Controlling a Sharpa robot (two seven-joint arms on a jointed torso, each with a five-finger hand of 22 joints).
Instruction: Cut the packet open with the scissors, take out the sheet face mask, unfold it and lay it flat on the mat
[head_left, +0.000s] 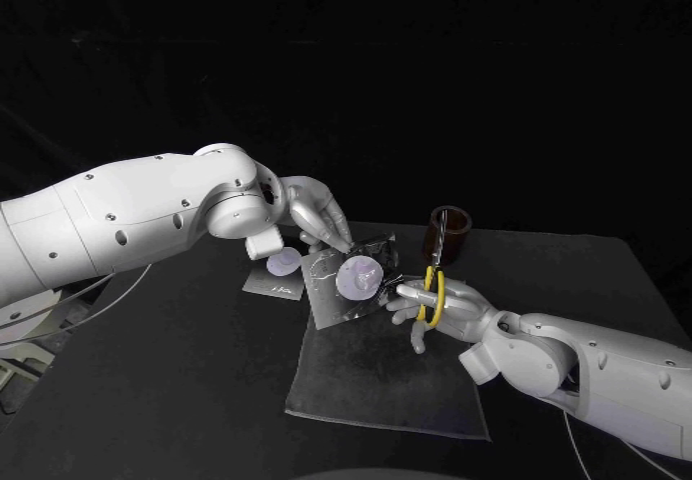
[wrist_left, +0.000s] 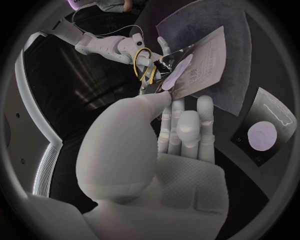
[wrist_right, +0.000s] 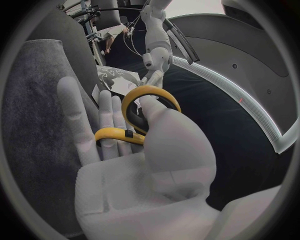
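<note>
Left hand (head_left: 320, 215) pinches the packet (head_left: 351, 280) at its upper edge between thumb and fingertips, one of the other fingers curled in toward the palm. The packet hangs tilted in that pinch, over the far end of the mat (head_left: 389, 390). In the head view it sits at about 5 o'clock from the holding hand and at 9 o'clock from the right hand (head_left: 444, 308), which is just beside it. That right hand grips the scissors (head_left: 430, 295), with thumb and fingers threaded through the yellow loops. The blades point upward. The blades are clear of the foil. A dark brown cylinder (head_left: 449, 235) stands upright at 12 o'clock from the right hand, on the black table (head_left: 577, 270). A flat dark card with a pale round mark (head_left: 277, 278) lies on the table at 9 o'clock from the packet, beside the mat's far left corner.
</note>
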